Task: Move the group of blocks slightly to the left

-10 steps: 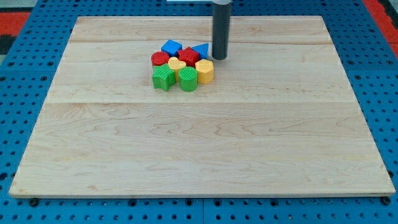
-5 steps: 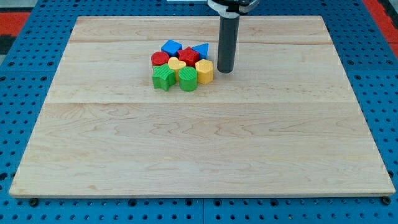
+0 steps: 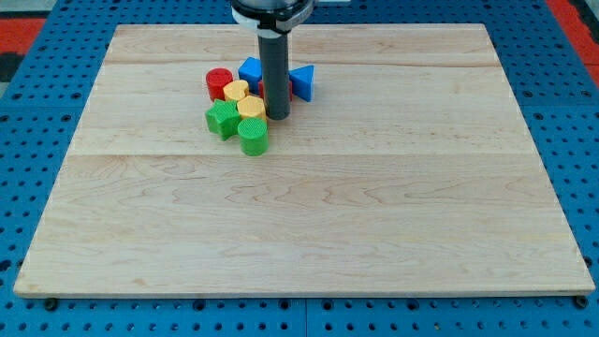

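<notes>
My tip [image 3: 278,116] sits at the right edge of the block cluster in the upper middle of the wooden board [image 3: 374,234], touching the yellow block [image 3: 251,107]. There are no fingers, only a rod. A red cylinder [image 3: 219,82], a blue block [image 3: 249,70] and green blocks [image 3: 223,119] crowd its left; a blue triangle [image 3: 301,81] lies right.

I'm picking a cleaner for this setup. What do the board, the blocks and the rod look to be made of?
The board: pale wood, matt, with visible grain and plank seams. The green block and red block: solid colour, smooth, possibly painted wood or plastic; I cannot tell which. My tip ends a dark, slightly glossy rod, likely plastic or metal.
</notes>
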`<state>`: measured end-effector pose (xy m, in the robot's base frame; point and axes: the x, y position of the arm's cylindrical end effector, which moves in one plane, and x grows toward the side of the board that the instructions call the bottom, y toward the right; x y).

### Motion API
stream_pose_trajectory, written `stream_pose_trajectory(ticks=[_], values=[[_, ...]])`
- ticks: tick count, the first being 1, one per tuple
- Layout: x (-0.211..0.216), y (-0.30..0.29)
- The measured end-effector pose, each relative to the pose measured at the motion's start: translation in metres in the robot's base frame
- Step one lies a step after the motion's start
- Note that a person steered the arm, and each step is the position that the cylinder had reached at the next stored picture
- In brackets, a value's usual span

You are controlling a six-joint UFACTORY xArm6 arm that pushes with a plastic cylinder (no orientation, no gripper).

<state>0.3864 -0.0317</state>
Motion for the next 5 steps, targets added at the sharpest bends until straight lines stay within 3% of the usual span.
stream_pose_trajectory(ticks=[2,3,5], values=[[0.064,0.034],[0.1,0.008],[0.054,-0.008]])
